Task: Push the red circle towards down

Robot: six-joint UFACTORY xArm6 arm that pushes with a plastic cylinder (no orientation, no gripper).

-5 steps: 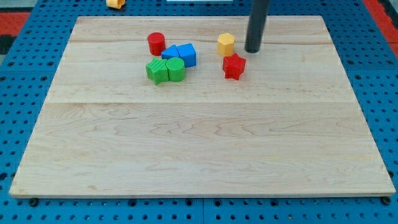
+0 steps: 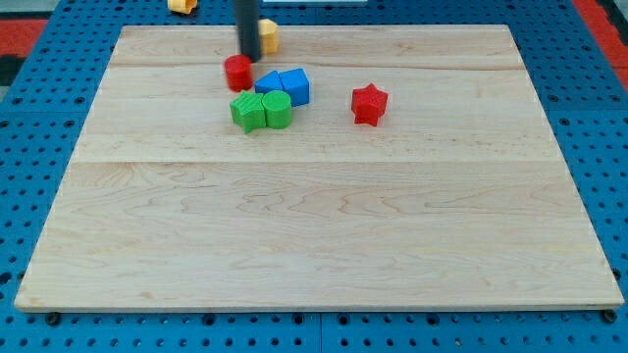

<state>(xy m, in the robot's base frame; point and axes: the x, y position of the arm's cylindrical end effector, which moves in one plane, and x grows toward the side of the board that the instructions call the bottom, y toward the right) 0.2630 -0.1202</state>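
My tip (image 2: pixel 250 57) sits near the view's top of the counter (image 2: pixel 314 235), just above the red circle (image 2: pixel 237 73) and seemingly touching its upper right edge, though the contact itself is hard to make out. There are no fingers here, only the straight dark rod, so nothing spreads or pinches. The red circle lies in the upper left part of the counter, just above a tight cluster: 2 blue blocks (image 2: pixel 285 85) side by side and 2 green blocks (image 2: pixel 261 110) below them. A yellow block (image 2: pixel 267 35) is partly hidden behind the rod at the top edge. The red star (image 2: pixel 369 104) rests apart to the right. Another yellow block (image 2: pixel 181 5) lies off the counter.
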